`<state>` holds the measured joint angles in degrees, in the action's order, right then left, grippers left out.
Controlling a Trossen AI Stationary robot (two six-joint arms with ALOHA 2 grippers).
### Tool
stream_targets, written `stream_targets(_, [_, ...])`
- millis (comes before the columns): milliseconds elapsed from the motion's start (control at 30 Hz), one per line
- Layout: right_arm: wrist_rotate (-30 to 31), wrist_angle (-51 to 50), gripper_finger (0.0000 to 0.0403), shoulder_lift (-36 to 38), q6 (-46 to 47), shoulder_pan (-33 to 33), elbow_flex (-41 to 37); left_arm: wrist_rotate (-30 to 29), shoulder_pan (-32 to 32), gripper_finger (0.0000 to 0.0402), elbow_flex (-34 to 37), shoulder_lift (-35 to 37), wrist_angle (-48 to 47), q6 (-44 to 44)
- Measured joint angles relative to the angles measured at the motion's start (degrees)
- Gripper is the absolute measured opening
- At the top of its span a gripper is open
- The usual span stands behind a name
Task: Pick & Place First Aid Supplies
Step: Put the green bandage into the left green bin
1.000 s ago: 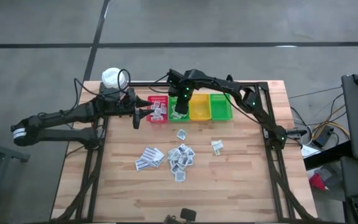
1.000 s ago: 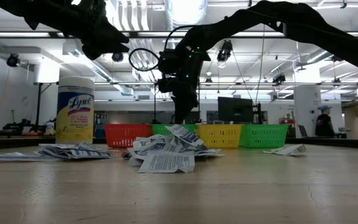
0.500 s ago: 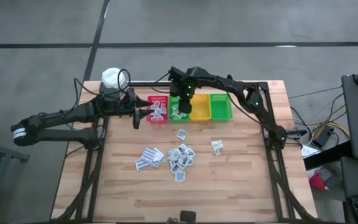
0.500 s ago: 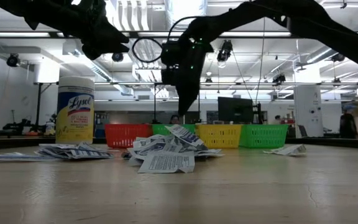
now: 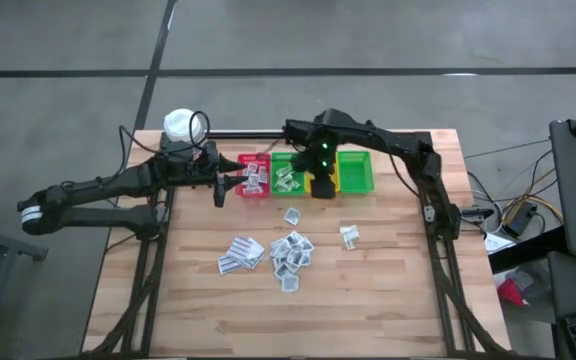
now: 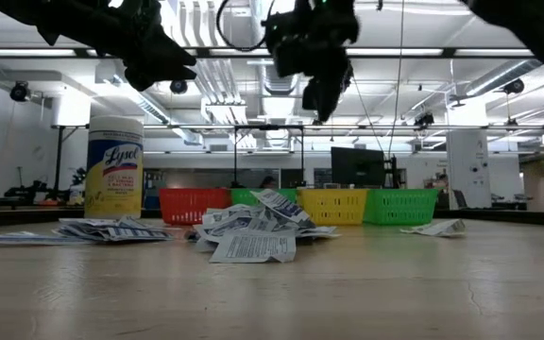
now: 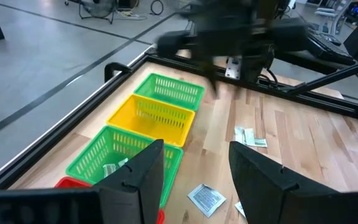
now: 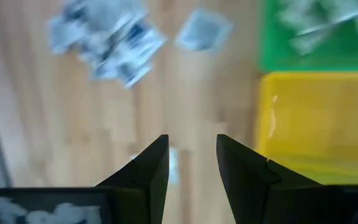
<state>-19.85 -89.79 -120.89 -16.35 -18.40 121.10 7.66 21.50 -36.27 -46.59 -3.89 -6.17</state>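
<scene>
The right gripper (image 5: 320,188) is lifting away from the left green plastic bin (image 5: 288,176) toward the yellow plastic bin (image 5: 332,184), jaws parted and empty. White first-aid sachets (image 5: 290,250) are lying heaped mid-desk. The left gripper (image 5: 230,185) is hovering unchanged beside the red bin (image 5: 255,177), jaws open.

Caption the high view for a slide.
Right gripper open above the yellow bin; left gripper open beside the red bin; sachets scattered on the table.
</scene>
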Motion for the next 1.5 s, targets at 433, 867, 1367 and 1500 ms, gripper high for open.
stream_targets(433, [-0.2, 15.1, 0.0132, 23.5, 5.6, 11.3, -35.1, 0.0, 0.0, 0.0175, 0.0, 0.0, 0.1, 1.2])
stream_targets(867, [3.0, 34.4, 0.0132, 32.6, 11.4, 18.5, -60.4, 0.0, 0.0, 0.0175, 0.0, 0.0, 0.2, 1.1])
stream_targets(1367, [11.2, 44.1, 0.0132, 31.2, 10.4, 18.8, -68.3, 0.0, 0.0, 0.0175, 0.0, 0.0, 0.4, 0.0])
stream_targets(1500, [11.1, 44.3, 0.0132, 31.2, 10.4, 18.8, -69.0, 0.0, 0.0, 0.0175, 0.0, 0.0, 0.4, 0.0])
